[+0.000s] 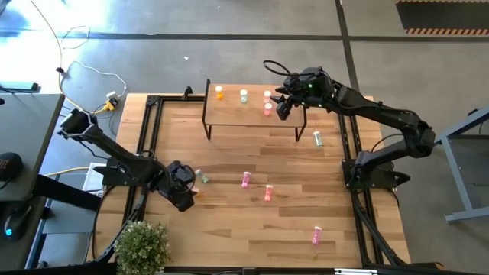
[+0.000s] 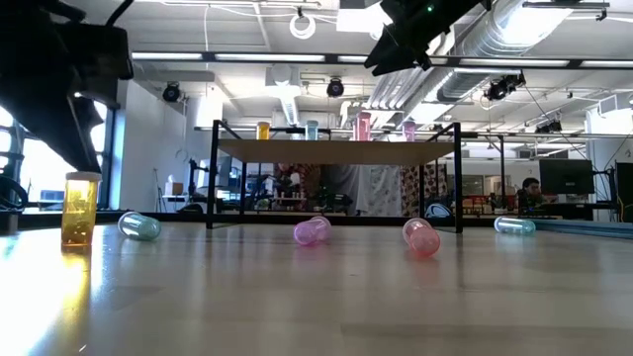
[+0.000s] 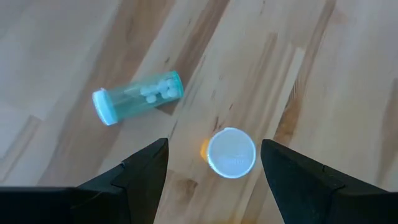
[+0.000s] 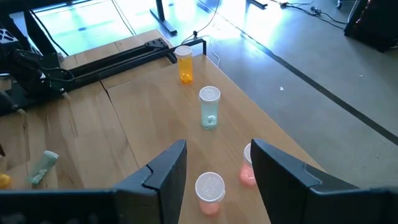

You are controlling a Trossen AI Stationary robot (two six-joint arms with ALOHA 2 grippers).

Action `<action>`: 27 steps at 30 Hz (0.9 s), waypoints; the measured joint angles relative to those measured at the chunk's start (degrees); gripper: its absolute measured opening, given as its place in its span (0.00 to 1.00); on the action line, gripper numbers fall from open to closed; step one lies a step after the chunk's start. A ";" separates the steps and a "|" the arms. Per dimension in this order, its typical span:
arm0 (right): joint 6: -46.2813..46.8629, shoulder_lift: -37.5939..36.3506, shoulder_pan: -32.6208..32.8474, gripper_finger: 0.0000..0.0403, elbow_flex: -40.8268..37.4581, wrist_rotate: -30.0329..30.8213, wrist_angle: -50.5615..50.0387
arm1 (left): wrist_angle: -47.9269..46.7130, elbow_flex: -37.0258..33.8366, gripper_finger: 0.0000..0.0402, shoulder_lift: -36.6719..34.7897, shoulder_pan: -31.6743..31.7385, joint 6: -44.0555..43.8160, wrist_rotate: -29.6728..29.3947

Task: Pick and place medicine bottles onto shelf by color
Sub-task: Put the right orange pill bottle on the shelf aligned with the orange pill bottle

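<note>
Left gripper [image 3: 214, 163] hiding upright orange bottle [image 3: 204, 149]

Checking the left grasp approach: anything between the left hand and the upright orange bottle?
Nothing visible. The left hand hangs open directly over the upright orange bottle, fingers either side of its cap. The lying green bottle is off to one side, apart.

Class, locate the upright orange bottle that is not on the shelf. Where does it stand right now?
The orange bottle stands on the table's left side, directly below the open left gripper, beside a lying green bottle.
</note>
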 joint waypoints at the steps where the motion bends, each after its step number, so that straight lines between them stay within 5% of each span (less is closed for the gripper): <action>1: 0.00 0.01 0.00 0.42 0.00 0.00 0.00 | 0.44 0.00 0.61 1.04 0.00 0.00 0.40; 15: 0.17 0.03 0.00 0.42 0.00 0.00 -0.04 | 5.66 -0.04 0.59 8.78 0.08 -0.49 0.82; 27: 0.20 0.03 0.00 0.42 0.00 0.00 -0.17 | 5.88 -0.02 0.37 8.89 0.17 -0.46 0.96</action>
